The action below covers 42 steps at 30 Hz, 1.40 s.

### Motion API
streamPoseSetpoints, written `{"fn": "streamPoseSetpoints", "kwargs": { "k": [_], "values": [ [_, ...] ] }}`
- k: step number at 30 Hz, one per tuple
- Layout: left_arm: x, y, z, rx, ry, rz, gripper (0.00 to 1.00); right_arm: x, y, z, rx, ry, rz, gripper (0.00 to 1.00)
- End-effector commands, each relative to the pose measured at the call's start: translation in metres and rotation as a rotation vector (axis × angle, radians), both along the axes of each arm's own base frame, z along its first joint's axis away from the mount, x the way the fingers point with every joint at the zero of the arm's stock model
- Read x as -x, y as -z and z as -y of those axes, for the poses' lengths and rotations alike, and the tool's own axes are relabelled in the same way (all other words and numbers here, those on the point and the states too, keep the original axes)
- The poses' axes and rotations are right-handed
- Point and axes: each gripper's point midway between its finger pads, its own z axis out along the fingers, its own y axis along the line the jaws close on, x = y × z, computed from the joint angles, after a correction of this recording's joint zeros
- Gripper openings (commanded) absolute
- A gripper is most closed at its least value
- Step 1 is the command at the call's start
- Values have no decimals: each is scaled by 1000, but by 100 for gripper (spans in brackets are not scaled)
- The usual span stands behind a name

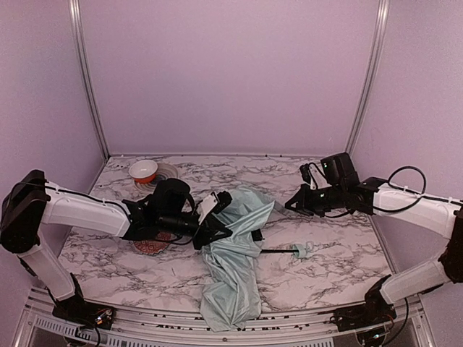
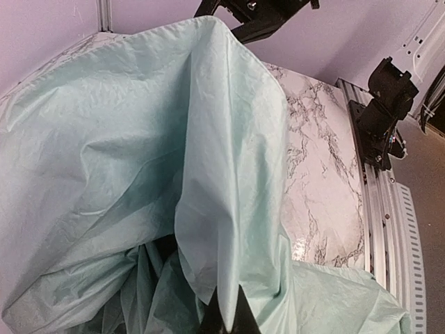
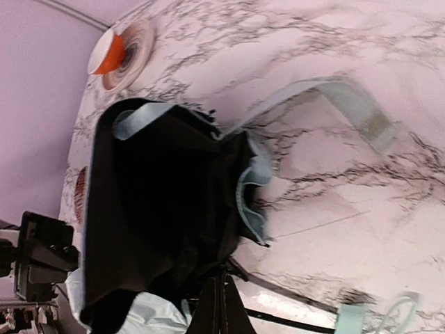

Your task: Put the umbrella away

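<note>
The umbrella (image 1: 235,253) lies half collapsed at the table's middle, its mint-green fabric draped toward the front edge. Its thin black shaft (image 1: 275,251) and mint handle (image 1: 302,251) point right. My left gripper (image 1: 219,225) is at the canopy's left side, shut on a raised fold of mint fabric (image 2: 222,209) between its fingertips (image 2: 208,321). My right gripper (image 1: 289,206) is at the canopy's far right edge. In the right wrist view it (image 3: 219,296) is shut where the black lining (image 3: 160,202) bunches at its tips. The closing strap (image 3: 348,97) lies loose on the marble.
A white and orange bowl (image 1: 143,170) sits on a grey ring at the back left, also in the right wrist view (image 3: 108,50). A reddish round dish (image 1: 150,246) lies under my left arm. Purple walls enclose the marble table (image 1: 340,253).
</note>
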Motion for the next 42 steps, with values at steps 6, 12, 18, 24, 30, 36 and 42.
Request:
{"fn": "streamPoseSetpoints", "kwargs": {
  "k": [6,12,18,24,30,36,42],
  "values": [
    [12,6,1,-39,27,78,0,-45,-48,29,446,28,108,25],
    [13,8,2,-50,29,91,0,-39,-49,-57,314,-282,61,87],
    [16,9,3,-59,36,95,0,-43,-23,-85,338,-383,-7,84],
    [20,11,2,-73,49,102,0,-43,-38,-103,214,-429,-2,4],
    [26,13,0,-79,64,93,0,-64,-94,-85,-228,-365,143,0],
    [28,12,-3,-78,68,98,0,-54,-70,-77,-413,-406,191,0],
    [32,9,-1,-72,92,91,0,-69,-29,-68,-417,-378,205,0]
  ]
}}
